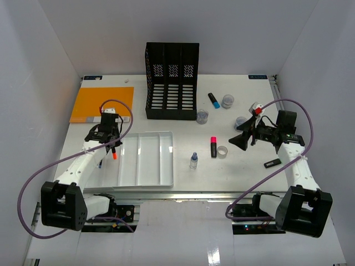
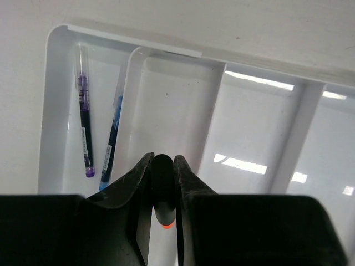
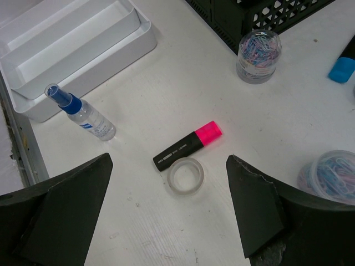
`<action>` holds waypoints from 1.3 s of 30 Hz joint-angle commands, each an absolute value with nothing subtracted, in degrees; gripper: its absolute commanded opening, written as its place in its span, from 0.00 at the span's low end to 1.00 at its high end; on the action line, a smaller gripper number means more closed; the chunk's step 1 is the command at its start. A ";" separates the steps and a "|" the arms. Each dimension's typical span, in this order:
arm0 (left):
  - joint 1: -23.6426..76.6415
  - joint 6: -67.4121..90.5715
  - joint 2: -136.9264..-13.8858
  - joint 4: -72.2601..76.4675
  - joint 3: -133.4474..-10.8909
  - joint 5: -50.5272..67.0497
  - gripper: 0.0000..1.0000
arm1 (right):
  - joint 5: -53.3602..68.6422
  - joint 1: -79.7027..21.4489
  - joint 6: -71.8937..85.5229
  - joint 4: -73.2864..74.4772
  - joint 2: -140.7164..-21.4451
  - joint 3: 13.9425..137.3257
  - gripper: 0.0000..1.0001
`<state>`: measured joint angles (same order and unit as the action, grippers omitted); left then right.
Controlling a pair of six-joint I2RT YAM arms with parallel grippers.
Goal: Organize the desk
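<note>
The left gripper (image 2: 162, 162) clamped an orange-tipped marker (image 2: 163, 191) above the tray (image 2: 55, 111), whose slots ran up the frame. The right gripper (image 3: 169, 160) gaped to the right of the pink highlighter (image 3: 188, 145), which lay diagonally on the desk (image 3: 166, 83).

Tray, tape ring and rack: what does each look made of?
Tray: probably glossy white plastic, going by the bright glare patches and rounded moulded dividers.
Tape ring: clear, slightly milky film; the desk shows through it.
Rack: matte black perforated panels; whether metal or plastic, I cannot tell.
</note>
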<state>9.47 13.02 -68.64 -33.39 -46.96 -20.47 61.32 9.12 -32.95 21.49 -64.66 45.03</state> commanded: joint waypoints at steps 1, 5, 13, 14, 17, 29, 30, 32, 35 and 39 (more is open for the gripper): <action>8.96 9.70 -71.50 -32.55 -46.74 -22.54 0.10 | 64.32 10.52 -34.89 20.99 -65.52 44.21 0.90; 8.96 9.87 -74.81 -32.27 -46.54 -22.11 0.15 | 63.49 10.63 -35.23 21.08 -65.95 44.00 0.90; 8.96 10.39 -74.43 -32.61 -46.49 -22.04 0.59 | 62.18 10.63 -35.86 21.72 -67.50 44.65 0.90; 8.96 10.44 -74.20 -32.61 -46.49 -22.00 0.63 | 62.10 10.63 -36.03 22.23 -68.02 45.17 0.90; 8.96 10.67 -73.24 -32.96 -46.79 -20.89 0.69 | 61.67 10.43 -36.68 24.27 -71.55 49.08 0.90; 8.96 19.42 -59.01 -24.97 -44.81 15.78 0.98 | 26.89 -7.20 -24.46 25.62 -99.41 80.86 0.94; 8.96 21.16 -57.57 -22.90 -43.81 18.83 0.98 | 24.55 -8.39 -23.30 25.79 -102.50 84.07 0.94; 8.96 24.14 -54.75 -18.94 -40.77 22.98 0.98 | 18.59 -11.22 -21.67 26.06 -107.97 90.61 0.93; 8.96 28.00 -51.37 -14.06 -36.86 26.04 0.98 | 12.41 -13.50 -20.59 26.35 -115.57 99.69 0.93; 8.88 29.71 -48.58 -11.28 -33.87 26.29 0.98 | 8.44 -13.89 -19.48 27.62 -126.20 112.35 0.98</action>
<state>9.08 25.60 -50.98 -16.98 -36.16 21.00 17.68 -14.21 -22.25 25.84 -119.19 102.34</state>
